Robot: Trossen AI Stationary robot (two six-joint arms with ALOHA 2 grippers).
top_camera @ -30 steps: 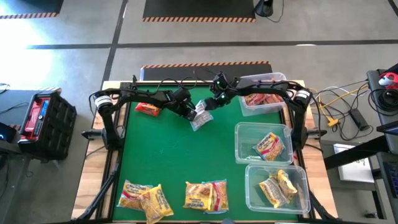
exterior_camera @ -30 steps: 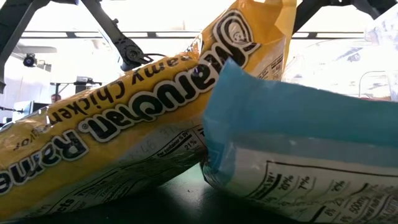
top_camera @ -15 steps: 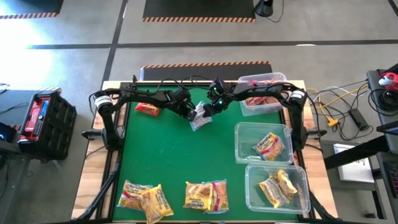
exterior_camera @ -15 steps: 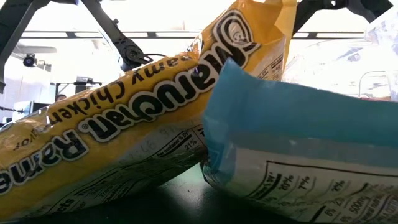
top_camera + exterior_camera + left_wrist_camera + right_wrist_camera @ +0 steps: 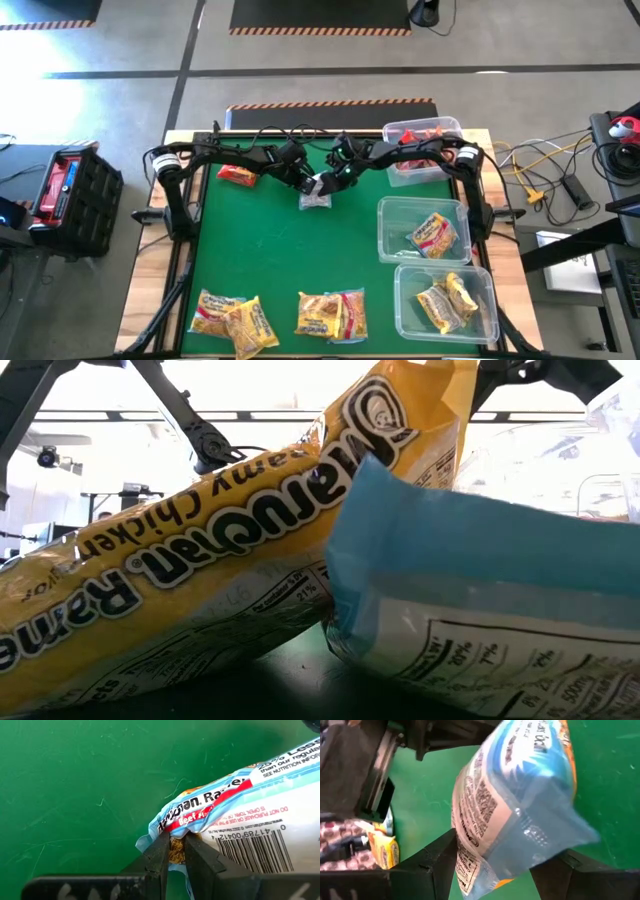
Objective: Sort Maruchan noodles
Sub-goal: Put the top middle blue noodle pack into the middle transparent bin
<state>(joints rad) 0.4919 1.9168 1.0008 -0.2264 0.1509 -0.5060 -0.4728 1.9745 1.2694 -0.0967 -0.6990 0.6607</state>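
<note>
One blue-and-white Maruchan packet lies on the green table near its far edge, pinched at one sealed end by the left gripper, whose fingers are clenched on the wrapper. The right gripper meets it from the other side, fingers partly open around the packet's body. A red packet lies far left. Three clear bins line the right side; yellow packets crowd the near edge.
</note>
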